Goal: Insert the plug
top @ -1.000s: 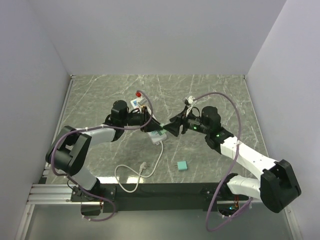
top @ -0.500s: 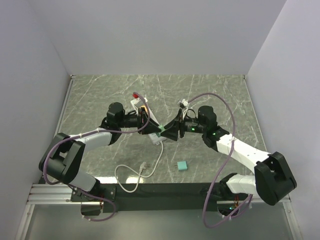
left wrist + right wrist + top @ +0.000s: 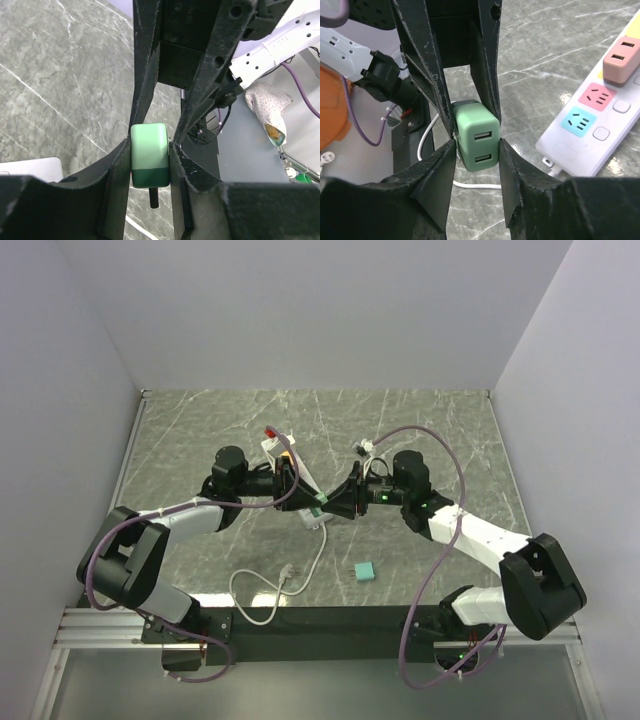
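A green plug (image 3: 322,501) with two USB ports (image 3: 477,140) hangs above the table between both grippers. My left gripper (image 3: 315,499) is shut on it, and in the left wrist view (image 3: 149,165) a dark prong points down. My right gripper (image 3: 333,504) comes from the opposite side, and its fingers (image 3: 476,150) press both sides of the same plug. The white power strip (image 3: 276,448) lies under my left gripper. Its pink and blue sockets show in the right wrist view (image 3: 580,117), with a pink plug (image 3: 622,60) in one socket.
The strip's white cable (image 3: 262,592) loops toward the near edge and ends in a plug (image 3: 287,570). A small teal block (image 3: 364,570) lies on the marble table (image 3: 430,430) near the front. A red part (image 3: 272,430) sits on my left arm's wrist. Grey walls surround the table.
My right gripper has moved left until its fingers closed around the green plug held by my left gripper. My left arm shifted slightly left and its elbow dropped.
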Robot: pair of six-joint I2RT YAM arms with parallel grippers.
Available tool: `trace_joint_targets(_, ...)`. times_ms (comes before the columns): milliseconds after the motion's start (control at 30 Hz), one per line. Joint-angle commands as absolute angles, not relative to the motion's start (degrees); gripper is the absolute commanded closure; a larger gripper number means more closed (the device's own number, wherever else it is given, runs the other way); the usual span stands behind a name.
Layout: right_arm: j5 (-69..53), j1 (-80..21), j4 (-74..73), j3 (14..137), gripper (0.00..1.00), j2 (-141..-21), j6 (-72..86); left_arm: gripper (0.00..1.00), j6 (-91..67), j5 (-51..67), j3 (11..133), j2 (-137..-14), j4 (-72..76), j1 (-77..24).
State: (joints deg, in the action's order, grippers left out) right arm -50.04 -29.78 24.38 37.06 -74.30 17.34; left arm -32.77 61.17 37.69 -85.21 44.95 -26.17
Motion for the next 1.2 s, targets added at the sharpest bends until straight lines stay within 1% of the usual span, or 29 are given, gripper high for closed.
trace_joint_targets(0, -54.8, -31.0, 29.0, 38.8, 0.57, -75.0, 18.7, 1.00, -33.3, 61.4, 37.6, -84.3, 49.6, -26.2)
trace_joint_targets(100, -55.2, -31.2, 29.5, 38.8, 0.62, -75.5, 18.9, 1.00, -32.9, 61.3, 37.5, -83.9, 49.0, -26.2)
trace_joint_targets(133, -55.4, -31.2, 29.7, 38.9, 0.67, -75.7, 18.9, 1.00, -33.0, 61.3, 37.5, -83.8, 49.1, -26.1)
trace_joint_targets(200, -56.0, -31.5, 30.6, 39.1, 0.72, -76.1, 19.5, 1.00, -33.6, 61.6, 37.4, -84.0, 50.3, -26.2)
trace_joint_targets(233, -56.2, -31.5, 30.8, 39.2, 0.77, -76.5, 19.7, 1.00, -33.7, 61.7, 37.3, -84.0, 50.6, -26.2)
trace_joint_targets(300, -56.3, -31.6, 31.5, 39.0, 0.83, -76.7, 20.3, 1.00, -33.8, 61.8, 37.4, -84.3, 50.7, -26.2)
trace_joint_targets(333, -56.4, -31.6, 32.2, 39.1, 0.88, -76.8, 20.6, 1.00, -33.8, 61.7, 37.4, -84.3, 50.5, -26.2)
trace_joint_targets(400, -55.4, -31.6, 32.5, 38.9, 0.94, -76.9, 21.0, 1.00, -33.9, 61.5, 37.3, -84.5, 50.6, -26.2)
trace_joint_targets(433, -54.7, -31.6, 32.3, 38.9, 0.98, -76.9, 21.1, 0.99, -34.0, 61.3, 37.3, -84.5, 51.0, -26.2)
trace_joint_targets(467, -53.8, -31.6, 32.0, 38.9, 0.99, -76.7, 20.8, 0.97, -34.4, 61.2, 37.3, -84.6, 51.2, -26.2)
trace_joint_targets(500, -52.9, -31.6, 31.4, 39.1, 1.00, -76.6, 20.6, 0.89, -34.7, 61.1, 37.3, -84.7, 51.5, -26.2)
trace_joint_targets(567, -50.4, -31.4, 29.4, 39.4, 1.00, -76.0, 19.7, 0.80, -35.3, 60.9, 37.3, -85.1, 51.9, -26.2)
trace_joint_targets(600, -49.6, -31.2, 29.0, 39.4, 1.00, -75.7, 19.4, 0.72, -35.5, 60.7, 37.3, -85.3, 52.1, -26.2)
trace_joint_targets(667, -47.9, -30.9, 27.7, 39.3, 1.00, -74.7, 19.2, 0.63, -36.1, 59.9, 37.1, -85.4, 52.8, -26.1)
trace_joint_targets(767, -44.7, -30.3, 24.2, 39.4, 1.00, -72.8, 17.8, 0.56, -36.6, 58.5, 37.3, -85.3, 52.7, -25.7)
trace_joint_targets(833, -43.1, -30.0, 20.8, 39.5, 1.00, -71.6, 17.1, 0.51, -37.1, 58.2, 37.1, -85.5, 52.7, -25.0)
trace_joint_targets(867, -41.9, -29.5, 20.1, 39.5, 1.00, -71.3, 16.6, 0.46, -37.7, 57.7, 37.0, -85.6, 53.3, -24.7)
trace_joint_targets(967, -40.9, -28.7, 19.1, 38.9, 1.00, -70.2, 16.3, 0.39, -38.8, 57.0, 36.7, -85.9, 53.8, -23.6)
trace_joint_targets(1067, -39.9, -28.4, 17.1, 39.5, 1.00, -69.8, 15.6, 0.36, -39.2, 56.6, 36.5, -86.0, 54.1, -22.6)
trace_joint_targets(1167, -37.7, -28.3, 14.7, 40.7, 1.00, -70.1, 14.5, 0.36, -38.7, 55.4, 36.4, -86.0, 53.0, -21.4)
